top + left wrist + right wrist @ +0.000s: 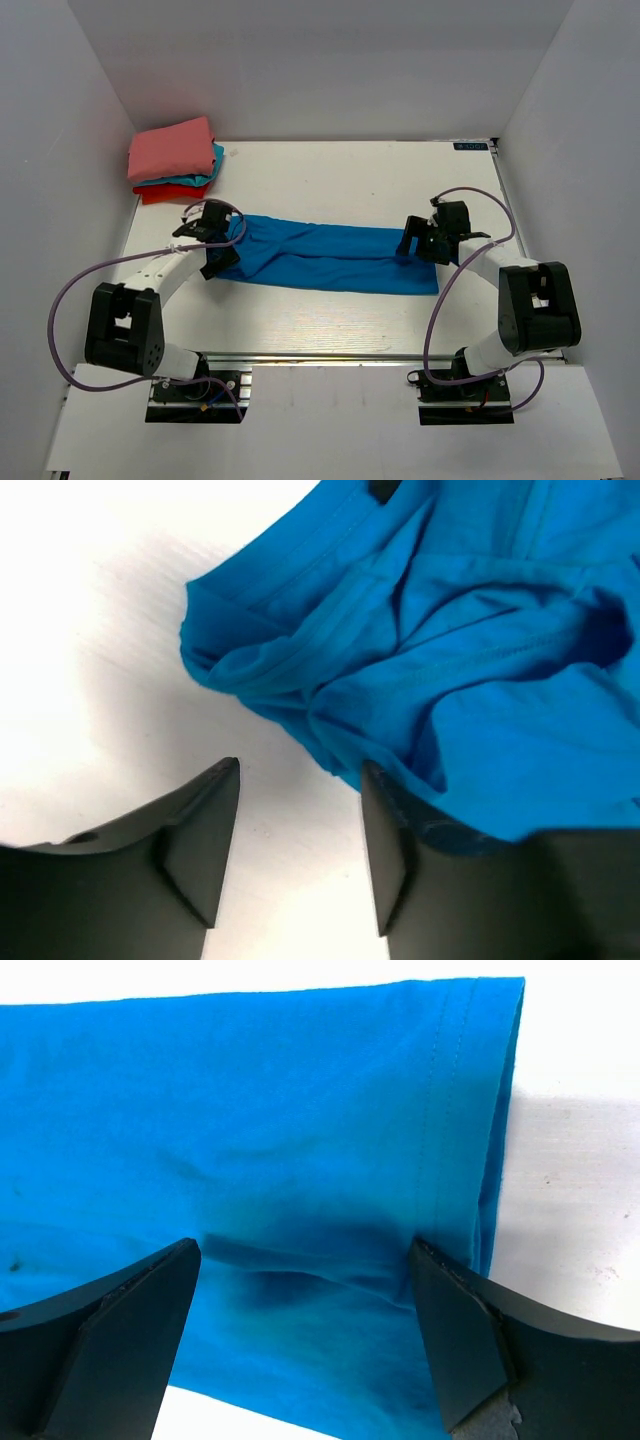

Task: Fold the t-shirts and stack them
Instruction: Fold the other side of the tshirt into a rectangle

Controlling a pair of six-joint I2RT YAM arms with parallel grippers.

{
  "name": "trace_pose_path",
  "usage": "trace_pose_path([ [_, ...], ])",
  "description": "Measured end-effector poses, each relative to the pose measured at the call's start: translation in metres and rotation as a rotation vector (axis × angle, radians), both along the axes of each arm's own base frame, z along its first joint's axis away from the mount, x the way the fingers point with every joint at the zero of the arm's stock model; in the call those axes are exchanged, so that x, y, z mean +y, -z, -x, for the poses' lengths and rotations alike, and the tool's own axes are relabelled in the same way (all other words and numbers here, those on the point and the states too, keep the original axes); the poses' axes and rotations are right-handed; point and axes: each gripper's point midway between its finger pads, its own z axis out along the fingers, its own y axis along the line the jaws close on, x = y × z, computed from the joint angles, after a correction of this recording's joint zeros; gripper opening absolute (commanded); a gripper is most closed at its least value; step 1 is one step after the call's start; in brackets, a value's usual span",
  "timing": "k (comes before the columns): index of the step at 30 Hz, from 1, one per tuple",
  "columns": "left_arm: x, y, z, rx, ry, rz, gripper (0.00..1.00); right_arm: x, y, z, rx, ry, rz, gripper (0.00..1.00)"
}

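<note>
A royal-blue t-shirt [330, 258] lies as a long narrow strip across the middle of the white table [340, 180]. My left gripper [226, 247] is at its bunched left end. In the left wrist view that gripper [300, 770] is open over bare table, its right finger [385, 830] against the crumpled blue cloth [480, 630]. My right gripper [413, 243] hovers at the strip's right end. Its jaws [305, 1250] are wide open above the flat hemmed cloth [250, 1110]. A folded pile sits at the back left: salmon-pink [172, 150] on top, teal [207, 178], red [160, 193].
White walls enclose the table on the left [60, 180], back [330, 70] and right [590, 180]. Both arm bases [195, 385] [465, 385] are bolted at the near edge, with purple cables [60, 300] looping beside them.
</note>
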Motion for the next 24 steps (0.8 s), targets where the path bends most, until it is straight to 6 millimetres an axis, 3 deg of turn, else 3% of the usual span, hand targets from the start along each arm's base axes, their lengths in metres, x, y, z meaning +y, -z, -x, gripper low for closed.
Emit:
trace_pose_path([
  [2, 0.0, 0.002, -0.003, 0.004, 0.003, -0.002, 0.51, 0.0, -0.001, 0.0, -0.001, -0.001, 0.003, 0.9],
  [7, 0.002, 0.013, -0.005, 0.069, -0.009, -0.03, 0.18, -0.002, -0.005, 0.002, -0.006, -0.001, 0.018, 0.9],
  [15, 0.015, 0.02, 0.017, 0.204, -0.057, -0.104, 0.02, -0.006, -0.027, -0.003, -0.057, 0.015, 0.032, 0.9],
  [20, 0.018, 0.011, 0.026, 0.217, -0.078, -0.105, 0.47, -0.005, -0.036, -0.009, -0.079, 0.015, 0.028, 0.9],
  [24, 0.003, -0.02, 0.003, 0.061, -0.016, -0.027, 0.83, -0.003, -0.04, -0.008, -0.087, 0.007, 0.018, 0.9],
])
